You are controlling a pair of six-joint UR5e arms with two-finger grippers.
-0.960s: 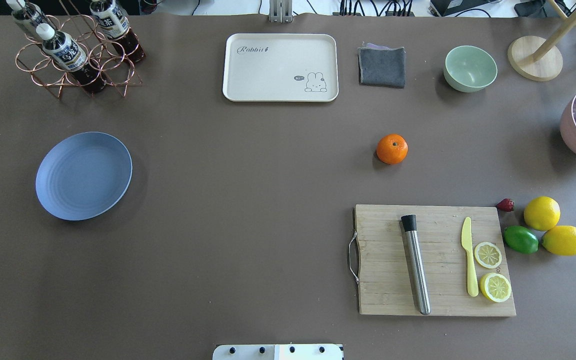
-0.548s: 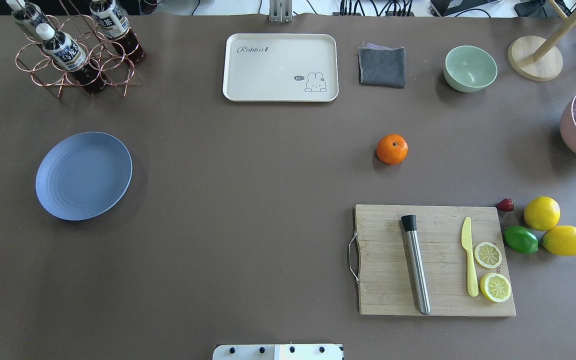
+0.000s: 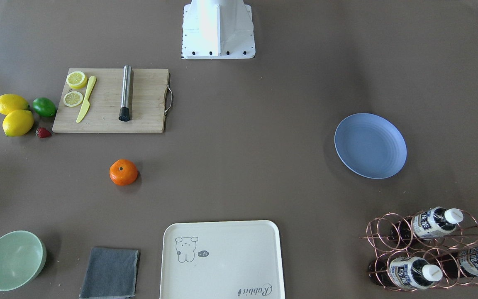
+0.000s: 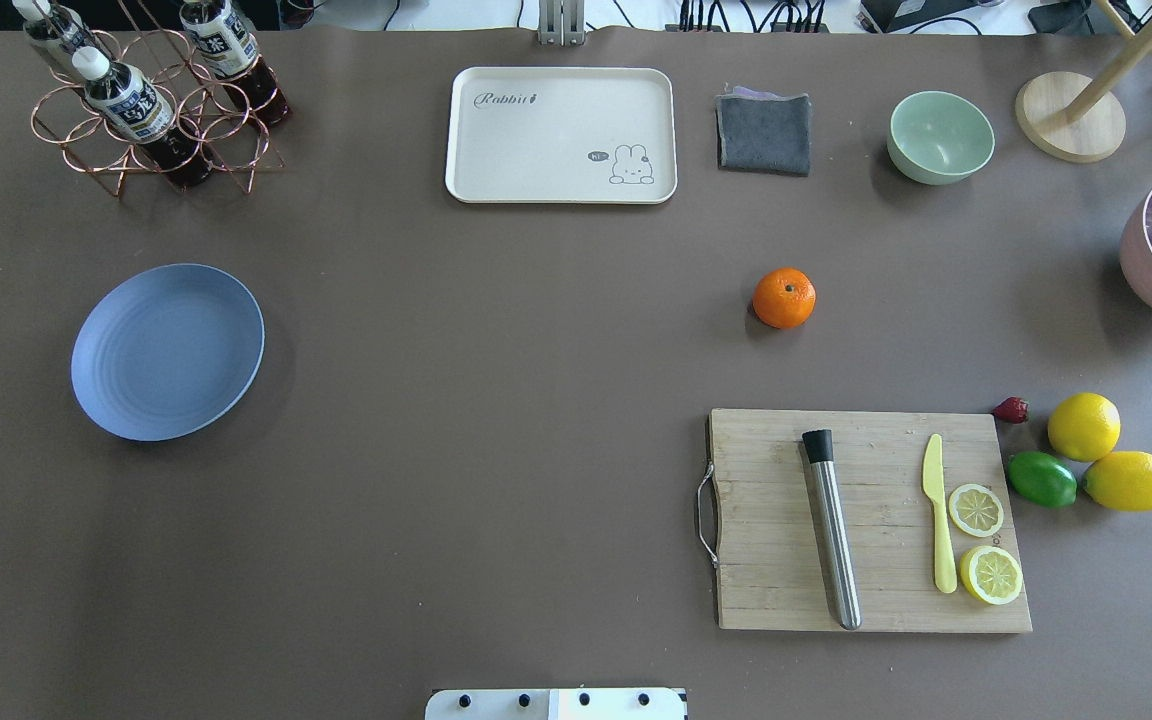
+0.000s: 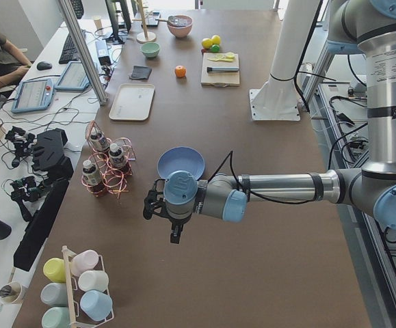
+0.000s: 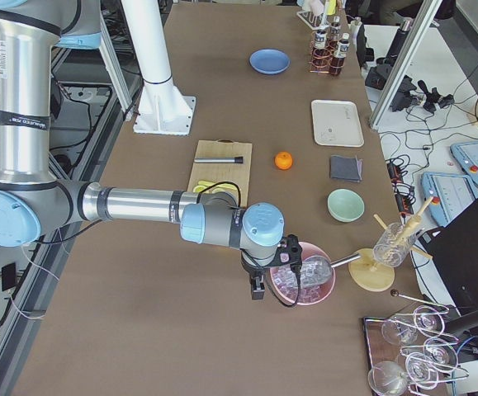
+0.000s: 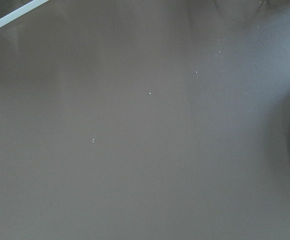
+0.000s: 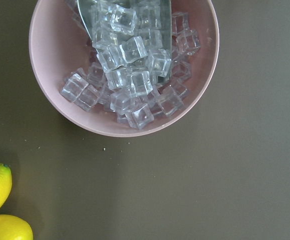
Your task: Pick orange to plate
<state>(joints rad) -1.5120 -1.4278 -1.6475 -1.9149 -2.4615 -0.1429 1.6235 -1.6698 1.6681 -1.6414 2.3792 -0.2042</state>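
Resting small round bright-orange fruit (image 4: 784, 298): sits alone on the brown table (image 4: 496, 400), in the right half of the overhead view, between the wooden cutting board (image 4: 886, 540) and the folded grey cloth (image 4: 764, 132), touching neither.
Round flat periwinkle-blue plate (image 4: 168, 352): lies bare in the left half, well apart from the fruit.
Left gripper (image 5: 175, 234): hangs well above the table, just beside the plate; shows only from the side, so cannot tell whether wide or narrow.
Right gripper (image 6: 257, 289): hangs above the pink bowl of clear ice cubes (image 8: 42, 55) at the table's end; cannot tell its opening either.
Risk of rolling: probably escapes sideways when touched off-centre, being round and smooth.
Risk of wrong fruit: two yellow lemons (image 4: 1084, 427) and a green lime (image 4: 1042, 479) lie nearer to the right gripper than the orange; could be taken by mistake.
Risk at leaving: could knock the ice bowl with a low sideways start.
Risk in carrying: long way across the table; could slip from a weak pinch.
Risk at release: could roll off the shallow plate when dropped from high.
Open room: bare table all around the fruit, and a bare middle strip toward the plate, between the cream rectangular tray (image 4: 561, 135) and the robot's base.
Edges: copper wire bottle rack (image 4: 151, 130) beyond the plate; board edge near the fruit on the robot's side.
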